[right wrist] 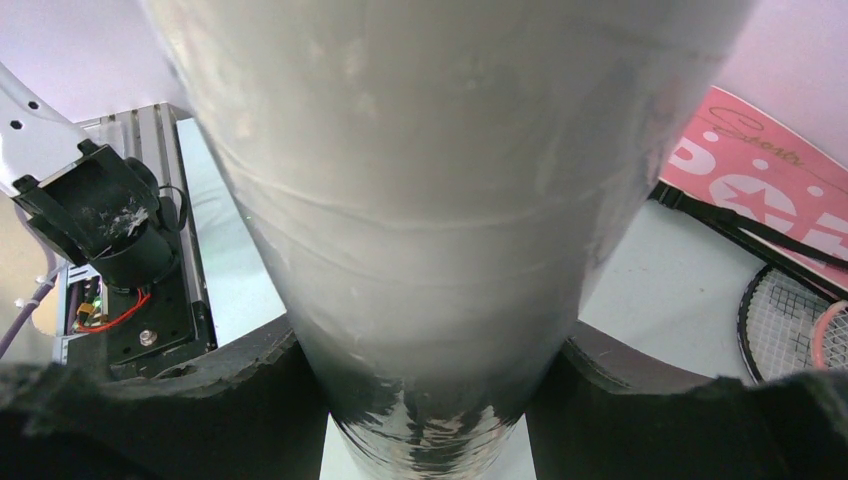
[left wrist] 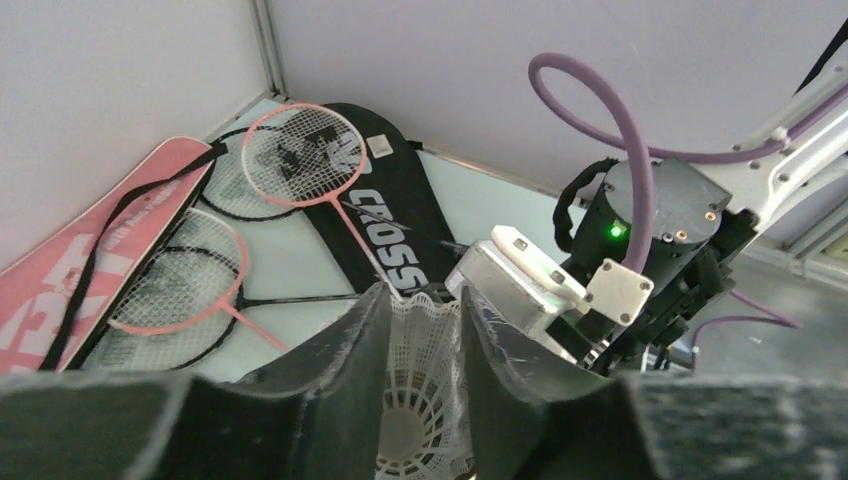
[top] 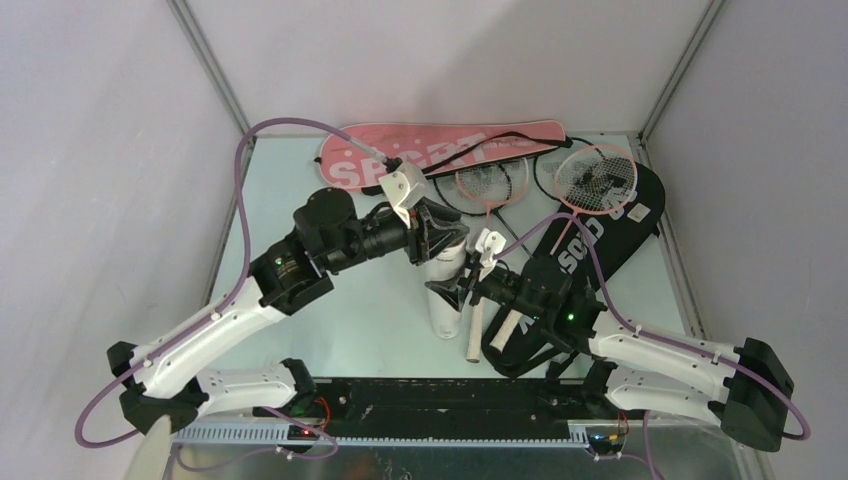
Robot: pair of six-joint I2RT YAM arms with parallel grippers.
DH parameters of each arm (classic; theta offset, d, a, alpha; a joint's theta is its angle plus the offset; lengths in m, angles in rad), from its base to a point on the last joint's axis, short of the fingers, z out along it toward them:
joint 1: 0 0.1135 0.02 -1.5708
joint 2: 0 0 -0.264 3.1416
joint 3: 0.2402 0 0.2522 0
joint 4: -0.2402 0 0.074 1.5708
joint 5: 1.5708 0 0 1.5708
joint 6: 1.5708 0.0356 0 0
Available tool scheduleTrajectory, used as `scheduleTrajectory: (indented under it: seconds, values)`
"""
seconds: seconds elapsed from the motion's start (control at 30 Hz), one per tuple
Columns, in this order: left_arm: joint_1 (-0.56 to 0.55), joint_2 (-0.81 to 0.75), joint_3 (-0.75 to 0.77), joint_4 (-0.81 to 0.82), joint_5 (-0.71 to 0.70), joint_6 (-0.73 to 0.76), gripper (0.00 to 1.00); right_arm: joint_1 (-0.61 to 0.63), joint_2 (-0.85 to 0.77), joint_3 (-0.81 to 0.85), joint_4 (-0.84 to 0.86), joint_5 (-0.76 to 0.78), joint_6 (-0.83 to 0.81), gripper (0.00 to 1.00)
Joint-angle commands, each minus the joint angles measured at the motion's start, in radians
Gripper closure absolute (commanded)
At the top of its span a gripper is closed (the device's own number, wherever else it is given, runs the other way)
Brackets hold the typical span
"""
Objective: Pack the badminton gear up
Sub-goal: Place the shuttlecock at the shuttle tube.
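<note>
From above, my right pincer [top: 455, 293] is clamped around the long white tube [top: 443, 312] near the middle of the table [top: 330, 300]. My left pincer [top: 432, 238] sits at the tube's far end. The four rackets [top: 597, 180] lie loose at the back. Some are beside the pink bag [top: 440, 150], and one pink head rests on the black bag [top: 612, 235]. As far as I can see, neither bag holds anything, so I judge the packing barely begun.

At my left wrist, a white shuttlecock [left wrist: 420, 370] sits between my fingers [left wrist: 320, 400]. I cannot tell whether they grip it or have let go, nor whether it is inside the tube's mouth.

At my right wrist, the tube fills the view, with my fingers [right wrist: 250, 400] pressed against both sides. The rackets and both bags are not yet dealt with.
</note>
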Motion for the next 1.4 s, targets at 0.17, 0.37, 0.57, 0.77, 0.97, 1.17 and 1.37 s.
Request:
scheduleTrajectory:
  seconds: [0.17, 0.37, 0.57, 0.77, 0.97, 1.17, 1.37]
  values:
    - [-0.005, 0.005, 0.123, -0.157, -0.023, 0.008, 0.40, 0.010, -0.006, 0.043, -0.023, -0.004, 0.011, 0.42]
    - [-0.005, 0.029, 0.245, -0.224, -0.074, 0.043, 0.02, 0.013, -0.003, 0.049, -0.033, 0.002, 0.007, 0.41]
    - [-0.005, -0.009, 0.242, -0.202, -0.346, 0.017, 0.00, 0.018, 0.001, 0.054, -0.049, 0.004, 0.000, 0.41]
    - [-0.005, -0.046, 0.141, -0.314, -0.589, -0.107, 0.00, 0.026, 0.003, 0.060, -0.064, 0.001, -0.008, 0.41]
    - [-0.005, -0.375, -0.336, -0.036, -0.681, -0.167, 0.00, 0.029, -0.014, 0.060, -0.044, 0.047, 0.052, 0.41]
    - [-0.005, -0.584, -0.647, 0.074, -0.650, -0.202, 0.00, 0.030, -0.024, 0.060, -0.016, 0.108, 0.116, 0.41]
    - [-0.005, -0.551, -0.836, 0.255, -0.268, -0.099, 0.00, 0.028, -0.021, 0.061, 0.048, 0.160, 0.165, 0.39]
